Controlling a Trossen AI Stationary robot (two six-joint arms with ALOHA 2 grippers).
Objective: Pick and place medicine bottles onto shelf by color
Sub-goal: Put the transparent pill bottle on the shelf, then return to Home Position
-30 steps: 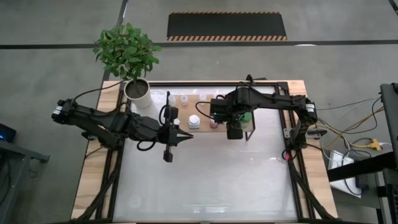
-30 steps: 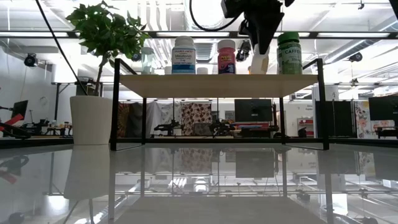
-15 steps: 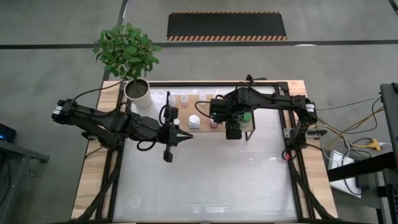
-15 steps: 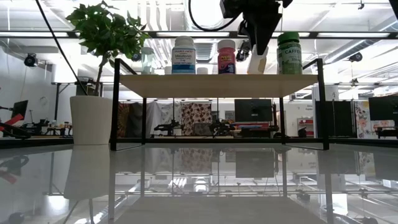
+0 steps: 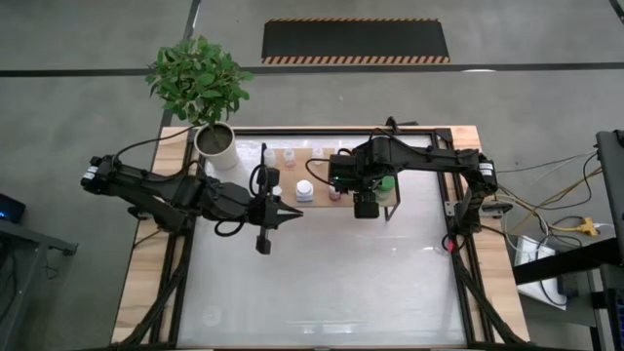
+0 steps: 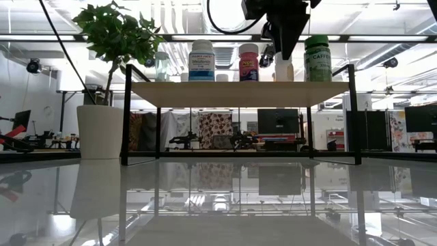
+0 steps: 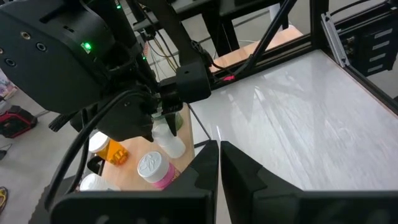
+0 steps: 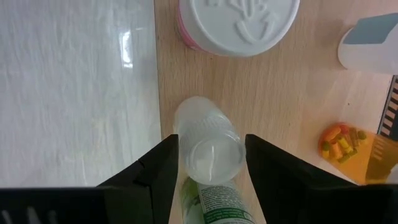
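Observation:
The light-wood shelf [image 5: 322, 156] stands at the table's far side and also shows in the low view [image 6: 205, 85]. Several small bottles stand on it: a white one with a blue label [image 6: 203, 60], a pink one [image 6: 248, 63] and a green-capped one [image 6: 317, 58]. My right gripper [image 5: 365, 205] is over the shelf's near edge, part open around a small white bottle [image 8: 208, 146] between the pink and green-capped ones. My left gripper [image 5: 262, 244] is shut and empty over the table, just near of the shelf's left part; it also shows in its wrist view [image 7: 219, 152]. My right gripper has the small white bottle between its two fingers [image 8: 261, 168]. The fingers come from above, pointing down. The bottle's lower end [image 6: 282, 76] is at the shelf board, and it leans a little.
A white pot with a green plant [image 5: 214, 139] stands at the shelf's left end. A white-capped pink jar [image 8: 239, 22] and an orange bottle [image 8: 345, 143] stand close to the small white bottle. The glossy white table [image 5: 322, 283] spreads toward the near edge.
The white bottle in my right gripper has tipped from a clear lean to nearer upright on the shelf, its lower end staying at the board. The gripper has not moved and stays part open.

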